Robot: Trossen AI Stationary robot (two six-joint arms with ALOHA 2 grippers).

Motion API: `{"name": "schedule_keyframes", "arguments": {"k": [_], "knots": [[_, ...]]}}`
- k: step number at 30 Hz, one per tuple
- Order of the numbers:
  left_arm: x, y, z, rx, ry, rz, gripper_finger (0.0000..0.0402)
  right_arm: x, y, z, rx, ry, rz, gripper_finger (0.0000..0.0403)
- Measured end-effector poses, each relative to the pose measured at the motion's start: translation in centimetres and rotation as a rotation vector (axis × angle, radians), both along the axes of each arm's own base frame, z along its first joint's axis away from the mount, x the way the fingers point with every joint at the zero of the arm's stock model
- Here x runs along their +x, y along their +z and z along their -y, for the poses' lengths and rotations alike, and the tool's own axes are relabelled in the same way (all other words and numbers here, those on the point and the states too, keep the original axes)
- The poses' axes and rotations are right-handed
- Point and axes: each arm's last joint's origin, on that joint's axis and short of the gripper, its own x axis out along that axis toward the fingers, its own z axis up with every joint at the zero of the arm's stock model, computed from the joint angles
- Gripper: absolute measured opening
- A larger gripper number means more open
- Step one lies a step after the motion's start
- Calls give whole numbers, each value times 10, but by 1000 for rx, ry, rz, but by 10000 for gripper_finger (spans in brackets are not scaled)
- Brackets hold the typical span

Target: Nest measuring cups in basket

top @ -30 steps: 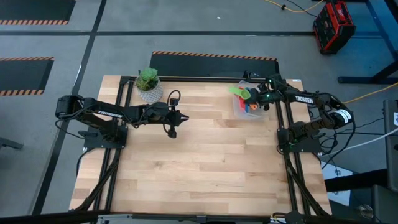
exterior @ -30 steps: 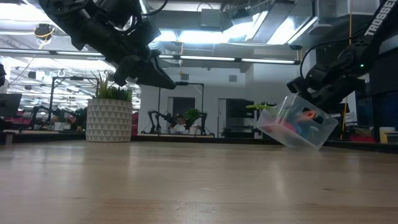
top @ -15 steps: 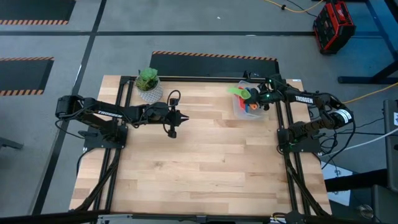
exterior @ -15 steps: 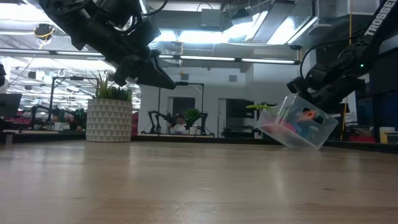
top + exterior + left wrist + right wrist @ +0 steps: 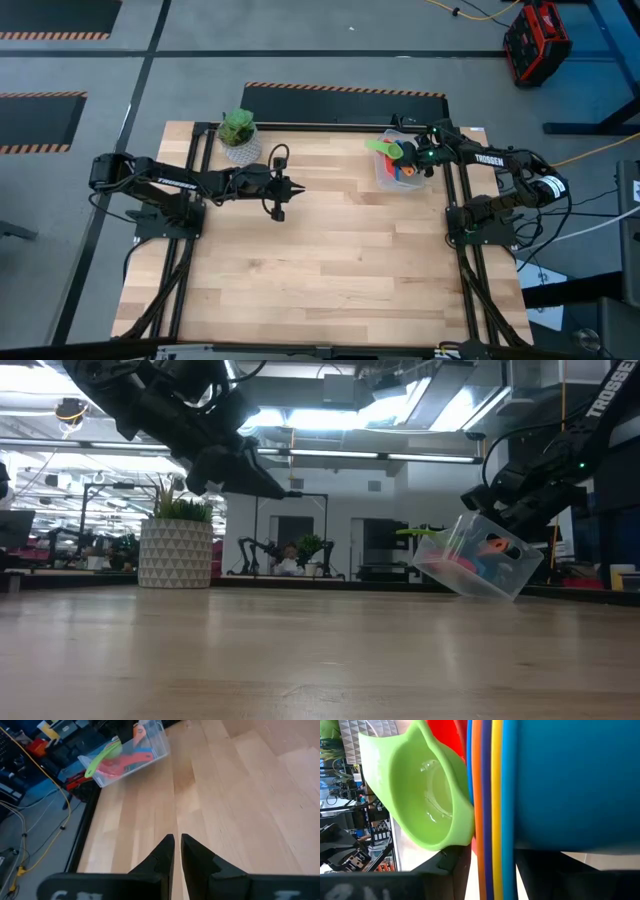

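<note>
The right end effector grips the cups by their handles, right over the tipped basket at the tabletop's far right. The left end effector is shut, empty, well apart.

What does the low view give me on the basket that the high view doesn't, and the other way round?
Only the low view: the basket is tipped, one end lifted off the table, with the right gripper at its raised rim.

Only the high view: the basket sits near the table's far right corner, and the left gripper waits well away, near the plant.

Both: the measuring cups are inside the basket, with the green one's handle sticking out past the rim.
</note>
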Motion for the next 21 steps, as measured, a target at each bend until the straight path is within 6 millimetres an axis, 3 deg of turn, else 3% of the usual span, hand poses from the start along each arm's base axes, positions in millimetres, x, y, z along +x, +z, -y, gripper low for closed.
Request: {"name": "schedule_keyframes", "arguments": {"k": [12,21], "knots": [[0,0,0,0,0,-1,27,0,0,0,-2,1,0,149],[0,0,0,-1,0,-1,27,5,14,11,-54,8,18,149]]}}
